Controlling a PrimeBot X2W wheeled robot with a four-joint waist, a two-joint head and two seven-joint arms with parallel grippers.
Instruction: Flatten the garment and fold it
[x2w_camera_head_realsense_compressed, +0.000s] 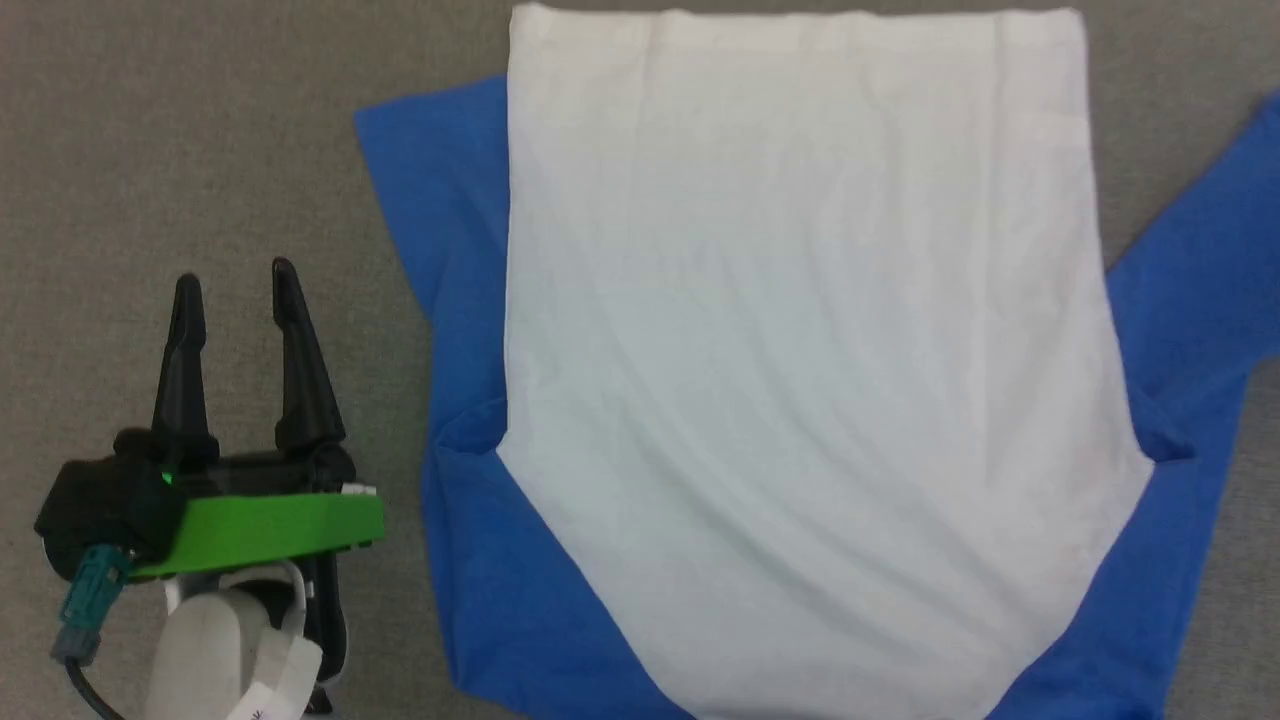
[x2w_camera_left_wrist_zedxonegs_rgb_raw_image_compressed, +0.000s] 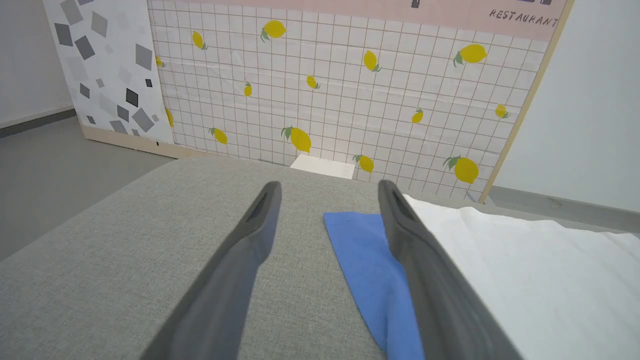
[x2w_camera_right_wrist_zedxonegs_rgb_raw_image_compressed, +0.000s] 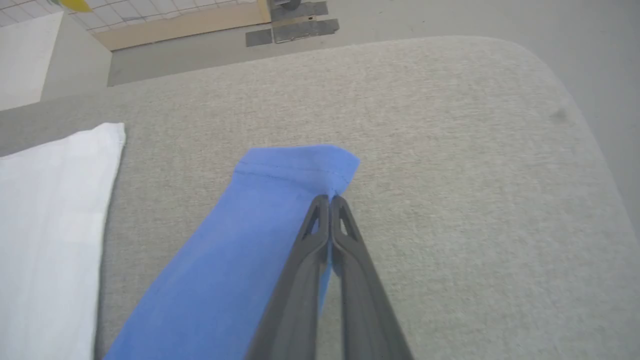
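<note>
The garment (x2w_camera_head_realsense_compressed: 800, 330) lies spread flat on a grey padded surface, white body in the middle, a blue sleeve on each side, plain side up. My left gripper (x2w_camera_head_realsense_compressed: 232, 285) stands open over bare grey fabric to the left of the left sleeve (x2w_camera_head_realsense_compressed: 440, 210), touching nothing. In the left wrist view that gripper (x2w_camera_left_wrist_zedxonegs_rgb_raw_image_compressed: 327, 187) has the blue sleeve (x2w_camera_left_wrist_zedxonegs_rgb_raw_image_compressed: 367, 265) showing between its fingers, farther off. In the right wrist view my right gripper (x2w_camera_right_wrist_zedxonegs_rgb_raw_image_compressed: 329, 199) is shut on the outer edge of the other blue sleeve (x2w_camera_right_wrist_zedxonegs_rgb_raw_image_compressed: 260, 225), close to its cuff.
The grey padded surface (x2w_camera_head_realsense_compressed: 200, 130) extends to the left of the shirt and ends in a rounded corner (x2w_camera_right_wrist_zedxonegs_rgb_raw_image_compressed: 540, 65) on the right. Beyond its far edge stand a lemon-print tiled panel (x2w_camera_left_wrist_zedxonegs_rgb_raw_image_compressed: 325, 85) and a small white box (x2w_camera_left_wrist_zedxonegs_rgb_raw_image_compressed: 322, 166).
</note>
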